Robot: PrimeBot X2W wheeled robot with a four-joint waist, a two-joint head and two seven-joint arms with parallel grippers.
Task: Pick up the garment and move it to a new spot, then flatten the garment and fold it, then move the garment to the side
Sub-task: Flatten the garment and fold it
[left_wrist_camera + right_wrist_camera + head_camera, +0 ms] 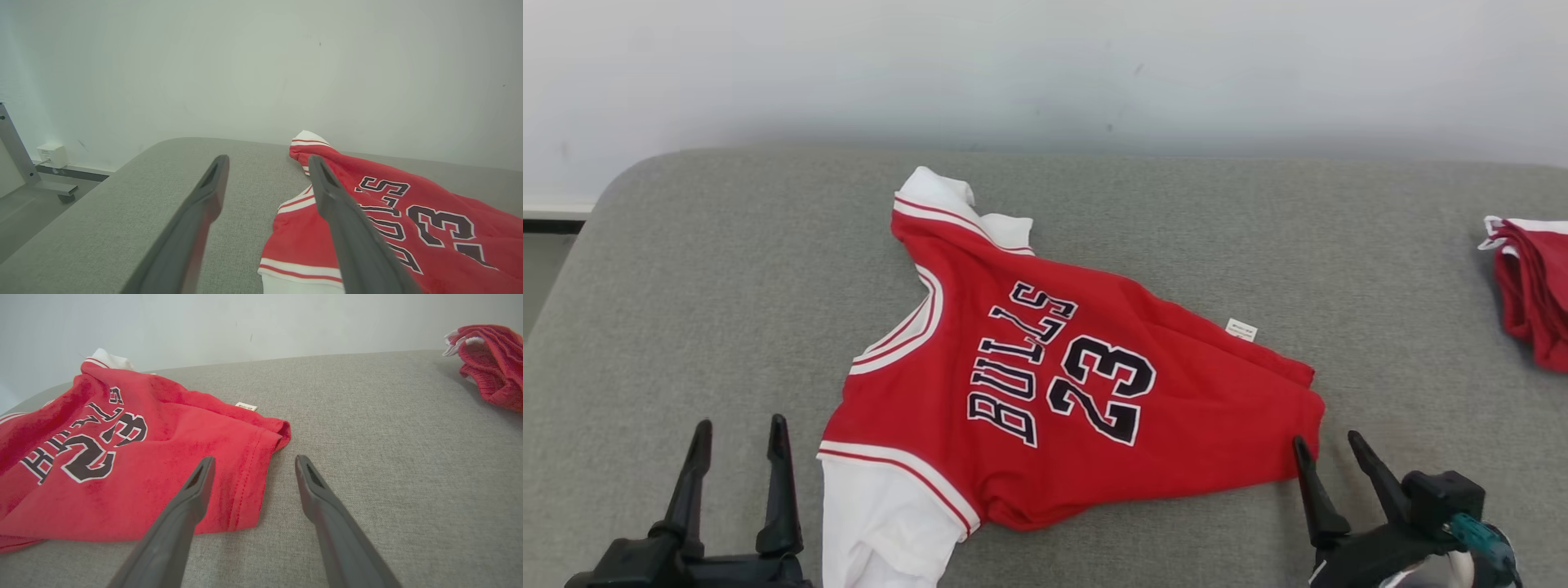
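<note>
Left side first: left gripper (pixel 741 423) is held well above the grey padded surface (pixel 686 286). Its jaws are spread wide and there is nothing between them. It is just beside the near white sleeve (pixel 874 523), not touching it as far as we can tell.

The garment (pixel 1078 384), a red jersey, lies mid-surface with the print up, collar toward our left and hem toward our right. The far sleeve (pixel 939 200) is crumpled and partly tucked. A small label (pixel 1241 329) pokes out on the far edge. The body is mostly spread, but it is skewed and ridged toward the hem (pixel 1311 400), where two layers bunch.

Right gripper (pixel 1327 441) is at the hem corner, also released and holding nothing. In the right wrist view one finger is over the cloth and the other over bare surface. We cannot tell if there is contact.

Far right, a second red cloth (pixel 1531 286) lies well apart from the jersey.

We judge the step in hand to be flattening before the fold. To do it well:
- we pinch the hem corner with the right, taking both layers;
- we pin or grip the near sleeve side with the left;
- we pull the two apart, low along the surface, so the ridges run out;
- we sort out the far sleeve before folding;
- we keep the pull clear of the other cloth.

The risk is grabbing one layer only, which drags the top and leaves the bunch.
</note>
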